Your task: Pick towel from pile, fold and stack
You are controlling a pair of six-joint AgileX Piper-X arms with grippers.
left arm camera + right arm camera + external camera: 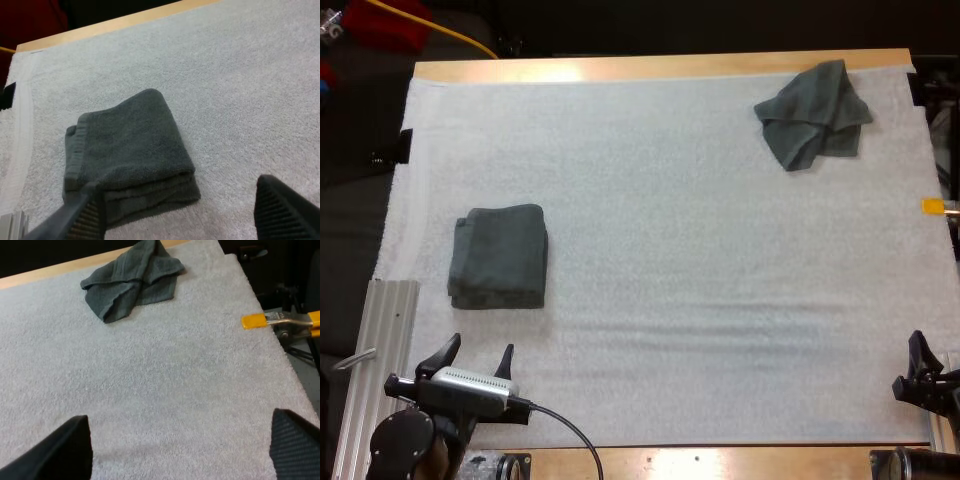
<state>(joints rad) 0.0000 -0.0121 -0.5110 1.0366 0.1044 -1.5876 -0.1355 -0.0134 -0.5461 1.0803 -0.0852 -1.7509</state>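
A folded dark grey-green towel stack (498, 257) lies on the left side of the white mat (670, 260). A crumpled towel (813, 116) sits at the mat's far right corner. My left gripper (478, 362) hovers open just in front of the folded stack, its fingers spread and holding nothing. In the left wrist view the folded stack (127, 155) lies just beyond the spread fingers (82, 215). My right gripper (923, 366) stands open at the mat's near right edge. The right wrist view has the crumpled towel (132, 282) far ahead of its empty fingers (60, 452).
A ribbed metal rail (375, 370) runs along the mat's near left edge beside my left arm. An orange clamp handle (280, 320) grips the mat's right edge. The table's wooden far edge (660, 66) borders the mat.
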